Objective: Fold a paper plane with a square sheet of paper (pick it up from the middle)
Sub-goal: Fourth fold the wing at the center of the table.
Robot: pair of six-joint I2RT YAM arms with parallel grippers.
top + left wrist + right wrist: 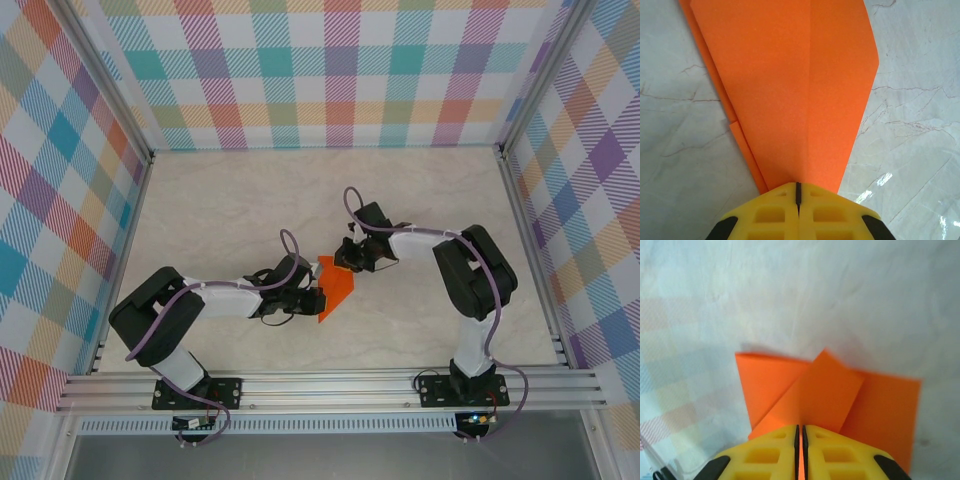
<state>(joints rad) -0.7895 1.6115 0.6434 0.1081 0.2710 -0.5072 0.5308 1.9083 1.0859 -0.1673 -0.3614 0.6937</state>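
The orange sheet of paper (338, 288) lies mid-table between both arms, folded into a tapering wedge with a centre crease. In the left wrist view the paper (790, 85) narrows toward my left gripper (798, 192). Its yellow fingers are shut over the narrow end, and no orange shows in the seam between them. From above, the left gripper (310, 298) sits at the paper's left edge. My right gripper (801, 432) is opening around a raised flap of the paper (825, 390), with orange showing between its jaws. In the top view the right gripper (348, 262) is at the paper's far corner.
The table (230, 210) is pale marble, with an aluminium frame and checked walls on three sides. The left arm (220, 297) lies low along the table's near left. The right arm (470, 265) bends in from the right.
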